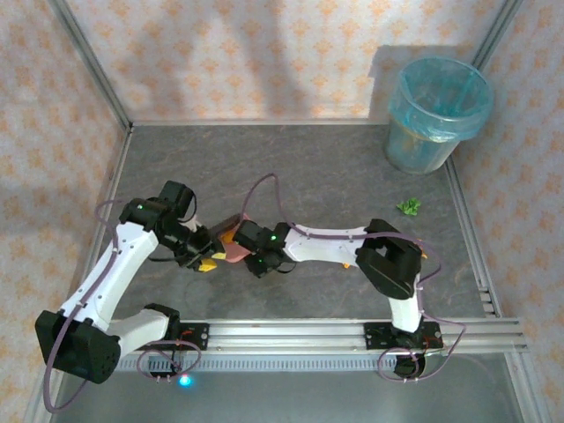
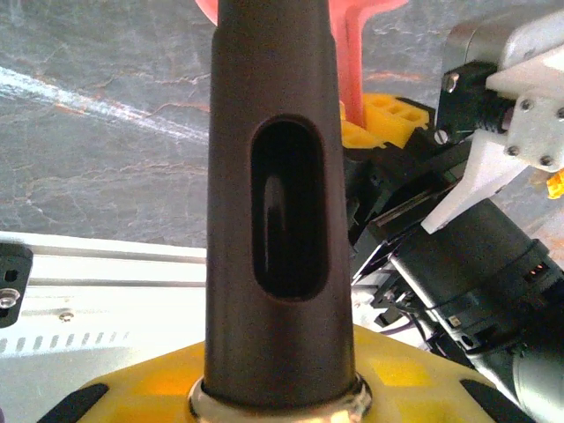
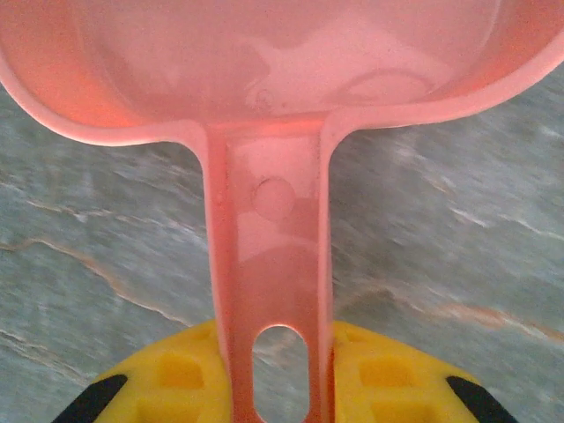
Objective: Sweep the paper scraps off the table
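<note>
Left gripper (image 2: 282,398) clamps the brush (image 2: 280,220); right gripper (image 3: 278,381) grips the dustpan (image 3: 273,198) by its handle; a green paper scrap (image 1: 408,207) lies on the table (image 1: 308,159) near the bin (image 1: 436,115), well apart from both tools; I judge it is not yet swept.

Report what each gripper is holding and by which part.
The left gripper holds the dark brown brush by its handle. The right gripper holds the pink dustpan at the end of its handle, by the hanging hole.
</note>
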`<action>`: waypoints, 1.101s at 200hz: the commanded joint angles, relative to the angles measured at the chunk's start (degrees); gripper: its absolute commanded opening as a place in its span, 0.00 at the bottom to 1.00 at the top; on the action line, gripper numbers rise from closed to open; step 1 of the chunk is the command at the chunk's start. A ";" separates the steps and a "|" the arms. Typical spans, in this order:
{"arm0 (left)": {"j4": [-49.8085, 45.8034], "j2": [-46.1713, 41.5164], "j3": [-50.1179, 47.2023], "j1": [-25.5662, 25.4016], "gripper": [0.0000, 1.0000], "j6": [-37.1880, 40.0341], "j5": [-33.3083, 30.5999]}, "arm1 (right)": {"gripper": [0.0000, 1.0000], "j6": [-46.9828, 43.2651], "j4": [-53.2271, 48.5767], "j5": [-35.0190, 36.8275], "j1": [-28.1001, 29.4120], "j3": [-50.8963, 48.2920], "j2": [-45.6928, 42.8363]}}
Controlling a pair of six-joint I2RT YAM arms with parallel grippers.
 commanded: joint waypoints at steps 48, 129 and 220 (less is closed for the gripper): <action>8.45 1.96 12.19 -0.47 0.00 -1.11 -0.30 | 0.00 4.04 1.04 6.05 -1.41 -11.88 -16.05; 12.57 14.41 23.76 -10.28 0.00 -0.79 -5.53 | 0.00 14.55 -10.14 14.50 -8.27 -22.27 -39.81; 16.14 13.88 22.77 -14.11 0.00 -0.19 -16.70 | 0.00 14.14 -22.37 14.35 -30.55 -9.11 -47.26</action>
